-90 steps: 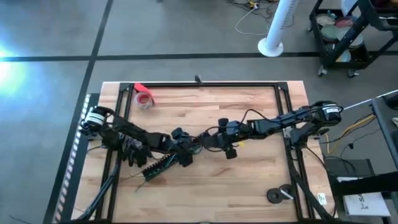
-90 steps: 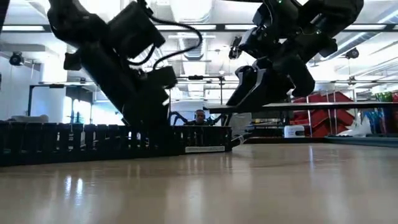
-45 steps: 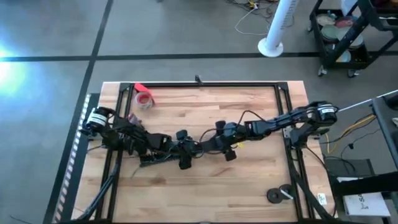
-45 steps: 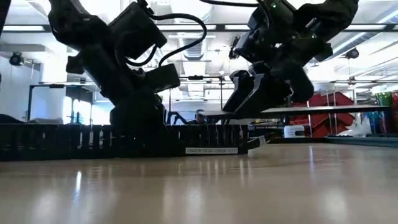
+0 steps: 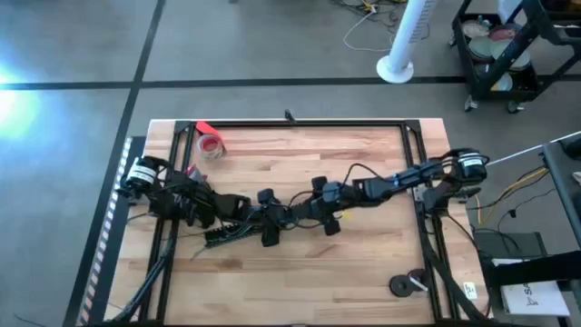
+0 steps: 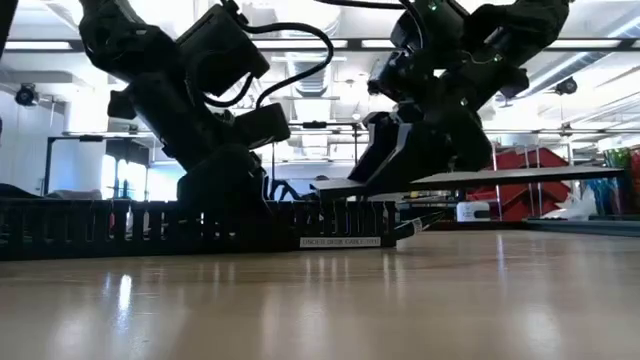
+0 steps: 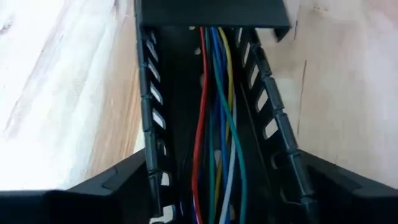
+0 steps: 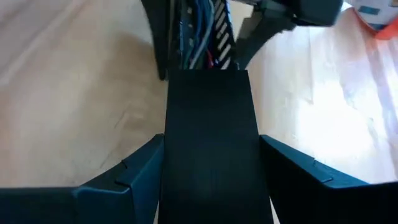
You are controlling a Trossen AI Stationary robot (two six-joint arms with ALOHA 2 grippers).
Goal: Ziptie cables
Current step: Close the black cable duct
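Low view: white label (image 6: 340, 242) on slotted black duct (image 6: 150, 228), text too small to read. Left gripper (image 5: 238, 221) clamped on duct at bench (image 5: 363, 263) centre; cables (image 7: 214, 124) lie inside it. Right gripper (image 5: 292, 214) clamped on flat black cover strip (image 8: 211, 137) over duct's end.

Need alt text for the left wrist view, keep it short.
A black slotted cable duct runs away from the camera over the wooden table, with red, blue, yellow and green cables lying along its channel. A flat black strip covers its far end.
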